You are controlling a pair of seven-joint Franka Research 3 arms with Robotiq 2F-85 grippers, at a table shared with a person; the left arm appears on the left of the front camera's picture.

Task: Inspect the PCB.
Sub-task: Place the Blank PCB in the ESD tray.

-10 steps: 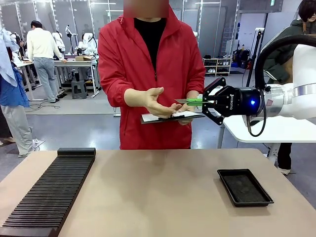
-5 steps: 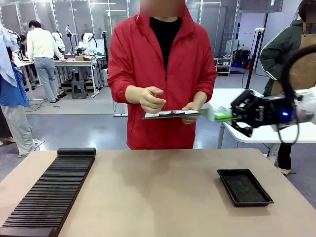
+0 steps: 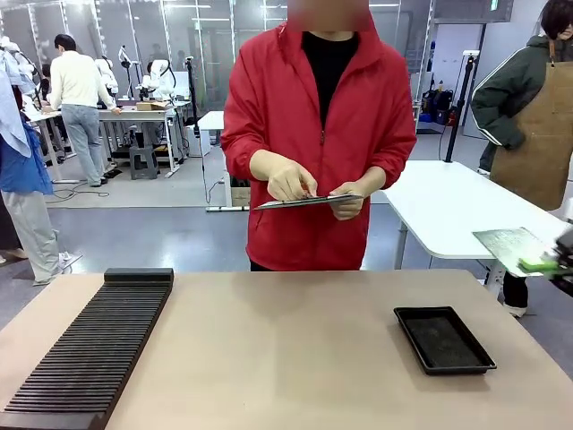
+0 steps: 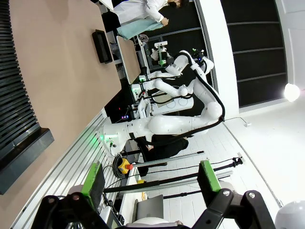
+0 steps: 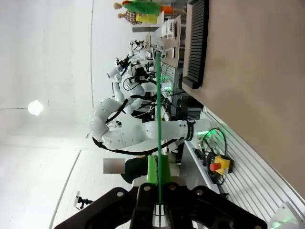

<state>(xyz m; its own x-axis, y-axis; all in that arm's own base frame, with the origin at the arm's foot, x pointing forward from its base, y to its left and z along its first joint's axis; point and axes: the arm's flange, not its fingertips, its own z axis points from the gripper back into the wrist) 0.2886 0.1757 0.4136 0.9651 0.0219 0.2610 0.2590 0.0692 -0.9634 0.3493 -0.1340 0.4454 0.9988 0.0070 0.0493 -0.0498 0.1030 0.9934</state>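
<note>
One PCB (image 3: 508,245) in the right gripper (image 3: 548,265) — one tray (image 3: 443,339), one rack (image 3: 89,351).

Green speckled PCB (image 3: 508,245); black tray (image 3: 443,339); red jacket (image 3: 320,125).

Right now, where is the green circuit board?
In the front view the PCB is at the far right edge, held flat in the air by the right claw, above and to the right of the black tray.
</note>
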